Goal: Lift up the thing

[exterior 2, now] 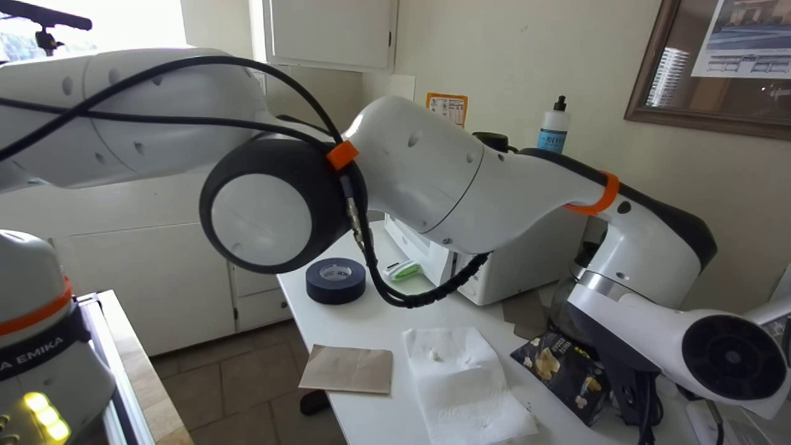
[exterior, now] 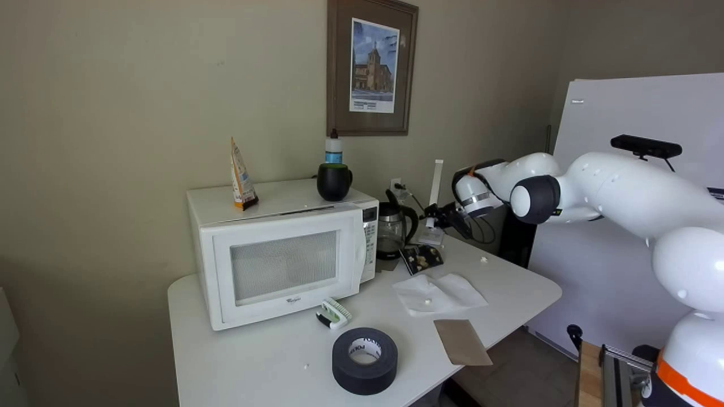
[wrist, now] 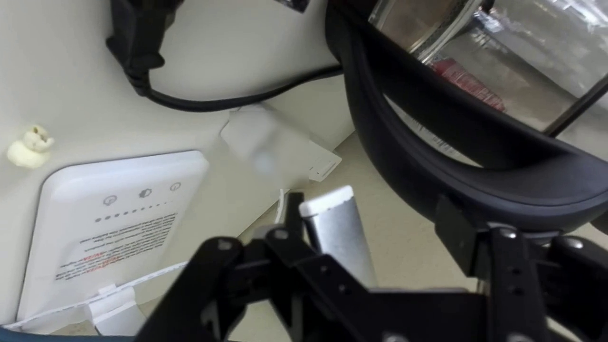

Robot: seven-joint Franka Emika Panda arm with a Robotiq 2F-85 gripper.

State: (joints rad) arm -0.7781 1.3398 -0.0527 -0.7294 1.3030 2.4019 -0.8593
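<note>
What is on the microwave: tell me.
On the microwave stand an upright bag and a black mug. A bottle rises behind the mug, its base covered in both exterior views.

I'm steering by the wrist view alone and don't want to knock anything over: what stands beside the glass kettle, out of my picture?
Observer: The microwave, in an exterior view.
Operator: Is anything on its top, at the end near the kettle?
Observer: Yes, a dark mug.
Operator: And does anything rise above my gripper?
Observer: In an exterior view, a white upright panel has its top higher than the gripper.
</note>
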